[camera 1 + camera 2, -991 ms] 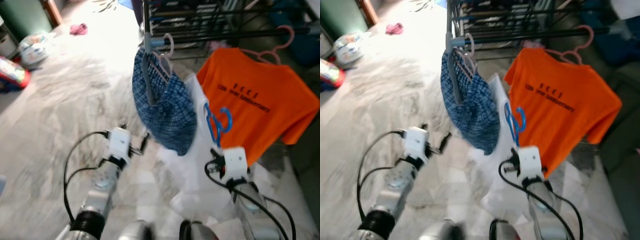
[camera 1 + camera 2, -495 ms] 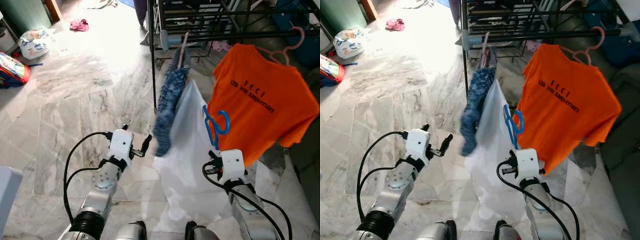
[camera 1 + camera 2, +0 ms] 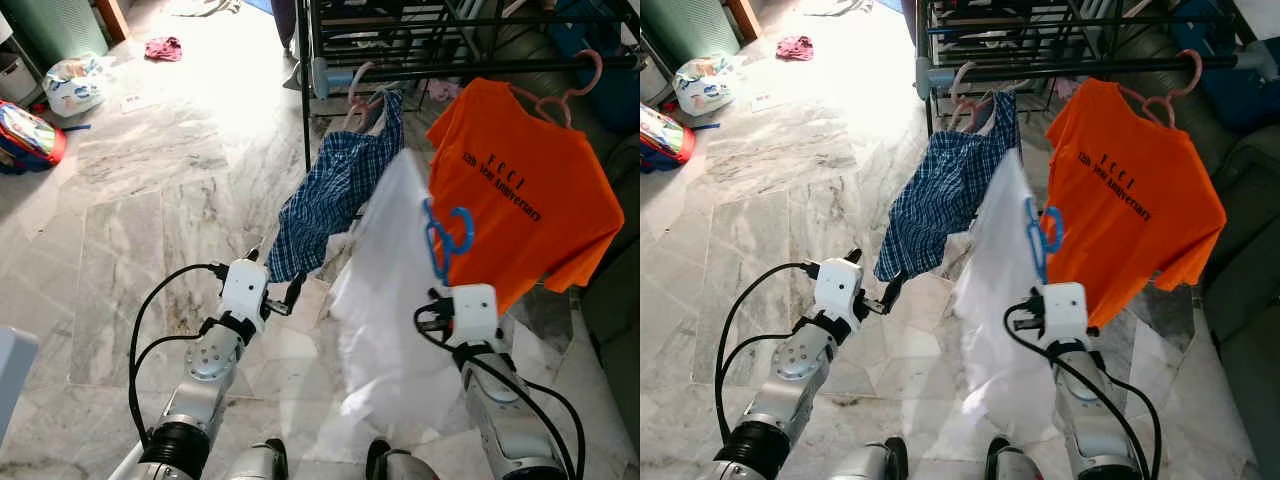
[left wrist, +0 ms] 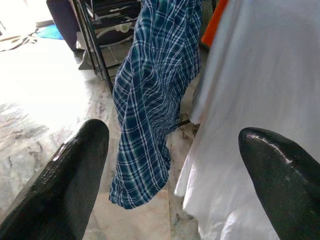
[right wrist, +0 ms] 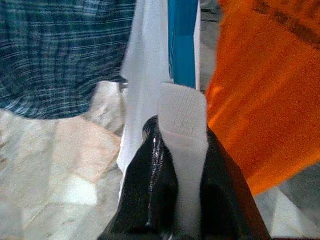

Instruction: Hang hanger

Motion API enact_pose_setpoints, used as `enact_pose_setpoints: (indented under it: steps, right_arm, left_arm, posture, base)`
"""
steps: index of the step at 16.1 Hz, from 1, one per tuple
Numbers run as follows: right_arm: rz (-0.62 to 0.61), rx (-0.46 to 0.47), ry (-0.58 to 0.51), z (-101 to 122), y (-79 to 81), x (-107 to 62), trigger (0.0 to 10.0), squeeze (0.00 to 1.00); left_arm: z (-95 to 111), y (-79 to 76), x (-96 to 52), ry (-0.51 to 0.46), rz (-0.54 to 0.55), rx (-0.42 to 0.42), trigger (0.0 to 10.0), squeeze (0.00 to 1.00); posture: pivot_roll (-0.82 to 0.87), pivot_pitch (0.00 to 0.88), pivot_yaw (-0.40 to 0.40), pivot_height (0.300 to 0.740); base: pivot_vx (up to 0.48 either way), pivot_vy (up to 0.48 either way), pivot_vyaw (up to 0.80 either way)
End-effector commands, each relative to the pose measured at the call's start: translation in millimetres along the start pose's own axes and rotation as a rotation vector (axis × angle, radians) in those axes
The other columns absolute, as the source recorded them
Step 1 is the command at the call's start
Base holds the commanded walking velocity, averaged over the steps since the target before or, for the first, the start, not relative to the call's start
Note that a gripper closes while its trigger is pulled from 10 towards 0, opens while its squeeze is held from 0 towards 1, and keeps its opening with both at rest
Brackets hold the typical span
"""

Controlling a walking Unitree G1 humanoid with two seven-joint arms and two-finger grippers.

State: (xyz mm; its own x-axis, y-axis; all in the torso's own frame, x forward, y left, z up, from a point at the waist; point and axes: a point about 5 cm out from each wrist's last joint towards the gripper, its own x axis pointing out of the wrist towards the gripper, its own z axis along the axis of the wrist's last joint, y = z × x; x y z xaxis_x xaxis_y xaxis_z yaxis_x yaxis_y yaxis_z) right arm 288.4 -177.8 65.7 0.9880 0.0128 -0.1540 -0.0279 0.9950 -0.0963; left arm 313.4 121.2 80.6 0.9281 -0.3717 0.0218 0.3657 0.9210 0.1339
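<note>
While the right gripper (image 5: 182,150) stayed pinched on the blue hanger (image 3: 445,243) carrying the white garment (image 3: 385,290), its hook, apparently free, needed lifting onto the rack bar (image 3: 470,68); left gripper (image 4: 170,165) gaped empty.

daylight pours in from the far upper left, blowing out the marble floor (image 3: 230,90) to white glare. head views are sharp; the right wrist view is soft, its orange shirt (image 5: 270,95) blurred.
</note>
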Motion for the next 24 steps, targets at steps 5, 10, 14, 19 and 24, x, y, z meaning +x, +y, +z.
enact_pose_setpoints:
  steps: [5, 10, 14, 19, 24]
  right_arm:
    - [-0.109, 0.019, -0.056, 5.1, -12.8, -7.3, 10.0, 0.00]
    - [-0.134, 0.022, -0.080, 14.3, -23.9, -4.1, 10.0, 0.00]
    - [-0.134, 0.023, -0.094, 16.8, -22.5, -6.5, 10.0, 0.00]
    - [-0.129, 0.029, -0.094, 18.0, -21.7, -8.2, 10.0, 0.00]
    - [-0.117, 0.029, -0.081, 15.2, -21.0, -13.6, 10.0, 0.00]
  left_arm:
    - [-0.4, 0.0, -1.1, -0.008, -0.033, -0.016, 10.0, 0.00]
    - [2.8, -4.6, 1.1, -0.024, -0.057, -0.032, 10.0, 0.00]
    - [9.9, -6.2, 1.8, -0.057, -0.064, -0.035, 10.0, 0.00]
    - [7.7, -6.8, -1.3, -0.053, -0.071, -0.030, 10.0, 0.00]
    - [2.7, -5.4, -4.9, -0.029, -0.044, -0.021, 10.0, 0.00]
  posture:
    - [0.03, 0.190, 0.046, 0.740]
    - [0.03, 0.190, 0.043, 0.740]
    - [0.03, 0.190, 0.040, 0.740]
    - [0.03, 0.189, 0.039, 0.740]
    - [0.03, 0.188, 0.033, 0.740]
  base:
    - [0.141, 0.000, 0.00]
    - [0.431, 0.000, 0.00]
    - [0.455, 0.000, 0.00]
    - [0.436, 0.000, 0.00]
    - [0.079, 0.000, 0.00]
